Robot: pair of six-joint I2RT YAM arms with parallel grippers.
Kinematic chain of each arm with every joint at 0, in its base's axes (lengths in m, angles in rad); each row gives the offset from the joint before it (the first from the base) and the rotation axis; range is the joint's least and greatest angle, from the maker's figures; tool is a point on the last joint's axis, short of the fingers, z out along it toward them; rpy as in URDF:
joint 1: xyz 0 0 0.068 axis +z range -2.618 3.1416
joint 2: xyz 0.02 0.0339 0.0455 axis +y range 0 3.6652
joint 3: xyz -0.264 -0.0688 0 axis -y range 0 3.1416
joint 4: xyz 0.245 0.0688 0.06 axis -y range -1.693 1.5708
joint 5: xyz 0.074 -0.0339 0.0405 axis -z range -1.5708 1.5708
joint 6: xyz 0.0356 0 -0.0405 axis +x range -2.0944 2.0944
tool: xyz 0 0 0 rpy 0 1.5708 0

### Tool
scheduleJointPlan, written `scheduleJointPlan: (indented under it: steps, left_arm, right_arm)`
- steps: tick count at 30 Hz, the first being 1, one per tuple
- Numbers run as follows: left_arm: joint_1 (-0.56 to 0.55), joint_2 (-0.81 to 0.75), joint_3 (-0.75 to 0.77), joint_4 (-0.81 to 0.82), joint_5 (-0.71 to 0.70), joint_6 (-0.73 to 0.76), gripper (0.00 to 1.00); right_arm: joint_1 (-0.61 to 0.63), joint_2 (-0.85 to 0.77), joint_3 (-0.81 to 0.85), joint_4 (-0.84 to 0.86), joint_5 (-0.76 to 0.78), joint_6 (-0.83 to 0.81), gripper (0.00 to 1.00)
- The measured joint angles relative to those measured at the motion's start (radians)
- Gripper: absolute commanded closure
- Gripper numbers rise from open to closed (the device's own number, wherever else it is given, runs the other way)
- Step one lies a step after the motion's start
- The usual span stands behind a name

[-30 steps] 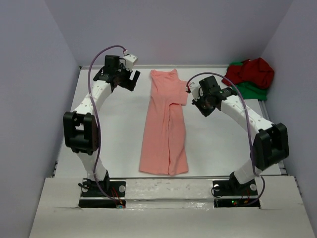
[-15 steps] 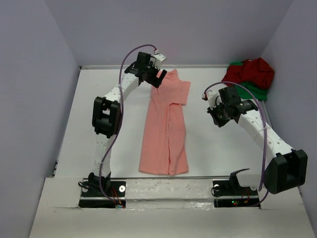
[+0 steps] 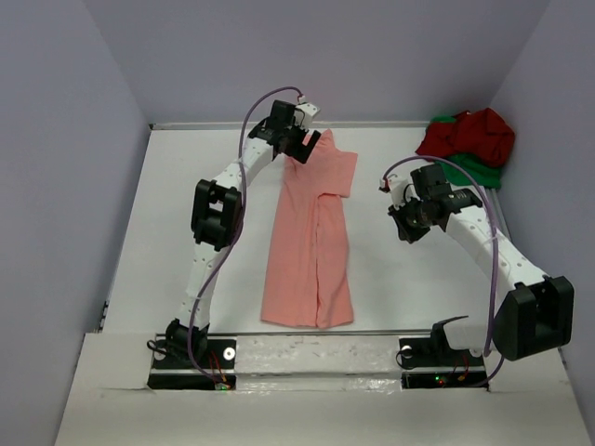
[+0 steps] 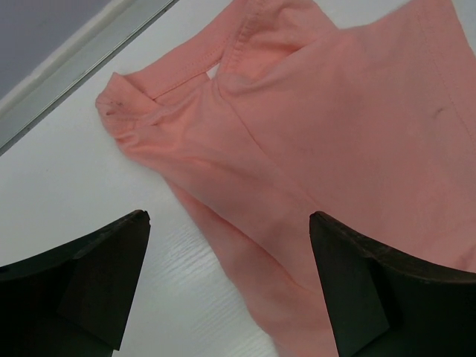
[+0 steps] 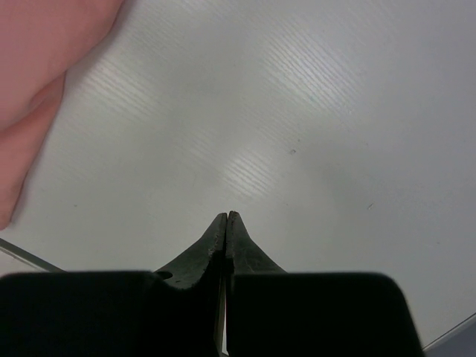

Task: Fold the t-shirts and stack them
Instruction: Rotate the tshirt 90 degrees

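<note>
A salmon-pink t-shirt (image 3: pixel 311 232) lies folded into a long narrow strip down the middle of the table, collar end at the back. My left gripper (image 3: pixel 302 144) hovers open over its far left corner. In the left wrist view the shirt (image 4: pixel 335 134) fills the right side, and its left edge runs between the spread fingers (image 4: pixel 111 275) of the left gripper (image 4: pixel 227 217). My right gripper (image 3: pixel 402 223) is shut and empty over bare table, to the right of the shirt. The right wrist view shows the right gripper (image 5: pixel 226 216) with the shirt (image 5: pixel 37 67) at upper left. A dark red t-shirt (image 3: pixel 469 133) lies crumpled on a green one (image 3: pixel 474 169) in the back right corner.
Grey walls close in the white table (image 3: pixel 186 251) on the left, back and right. A metal rail (image 4: pixel 82 56) runs along the back edge, just beyond the pink shirt's collar. Both arm bases stand at the near edge.
The left arm swung in from the left to the pink shirt's far corner. The right gripper drew away from the shirt's right sleeve to the right and closed fully.
</note>
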Motion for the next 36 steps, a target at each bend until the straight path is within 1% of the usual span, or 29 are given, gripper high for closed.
scheduleJointPlan:
  steps: [11,13,17,20,21,22,25,32,36]
  left_arm:
    - [-0.015,0.063,0.022,-0.008,-0.027,-0.026,0.02]
    - [-0.015,0.068,0.027,-0.011,-0.037,-0.029,0.04]
    - [-0.015,0.076,0.035,-0.018,-0.055,-0.032,0.06]
    - [-0.014,0.078,0.037,-0.019,-0.069,-0.037,0.17]
    - [-0.014,0.080,0.039,-0.021,-0.071,-0.039,0.23]
    - [-0.014,0.084,0.043,-0.021,-0.071,-0.039,0.37]
    - [-0.014,0.093,0.050,-0.023,-0.071,-0.046,0.50]
    - [-0.014,0.103,0.056,-0.026,-0.059,-0.048,0.50]
    - [-0.014,0.105,0.056,-0.026,-0.059,-0.050,0.50]
  right_arm:
    - [0.000,0.033,0.000,-0.003,-0.022,0.000,1.00]
    - [0.000,0.034,0.000,-0.003,-0.027,0.000,1.00]
    - [0.000,0.037,0.000,-0.003,-0.031,0.000,1.00]
    - [0.000,0.046,0.000,-0.004,-0.034,0.001,1.00]
    - [0.000,0.053,0.000,-0.004,-0.034,0.001,1.00]
    - [0.000,0.060,0.000,-0.004,-0.035,0.001,1.00]
    - [0.000,0.088,0.000,-0.006,-0.042,0.004,1.00]
    - [0.000,0.125,0.013,-0.028,-0.092,0.002,1.00]
    - [0.000,0.205,0.106,-0.084,-0.160,-0.016,1.00]
